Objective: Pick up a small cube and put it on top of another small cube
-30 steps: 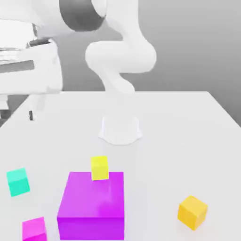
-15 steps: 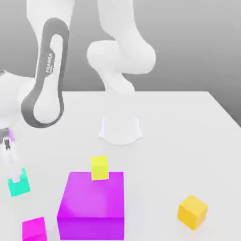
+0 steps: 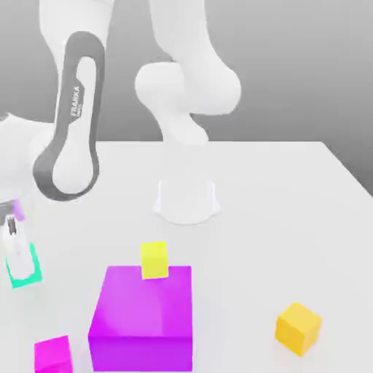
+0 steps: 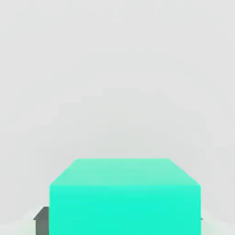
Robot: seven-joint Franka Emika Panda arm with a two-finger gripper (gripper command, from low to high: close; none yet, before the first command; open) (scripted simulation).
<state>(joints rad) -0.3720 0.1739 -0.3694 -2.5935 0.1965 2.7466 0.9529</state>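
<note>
Teal in colour, the small cube (image 3: 26, 265) is seen at the exterior view's left edge, held just off the pale grey desk (image 3: 277, 204), with the white two-finger hand (image 3: 16, 251) lowered over it. The hand is closed on the small teal cube, one pale finger (image 3: 14, 246) being seen against the cube's face. In the hand view the teal cube (image 4: 125, 197) is shown close up between the fingers, a dark pad (image 4: 42, 220) being visible beside one lower corner.

Well apart from it, towards the exterior view's right, the small pale lemon-yellow cube (image 3: 154, 260) is seen on top of the big purple block (image 3: 143, 317), at its far edge. A small magenta cube (image 3: 52, 355) is placed beside the big block, near the lower edge of the exterior view. A deeper orange-yellow cube (image 3: 298, 328) is set on the desk at the exterior view's right, apart from the rest.
</note>
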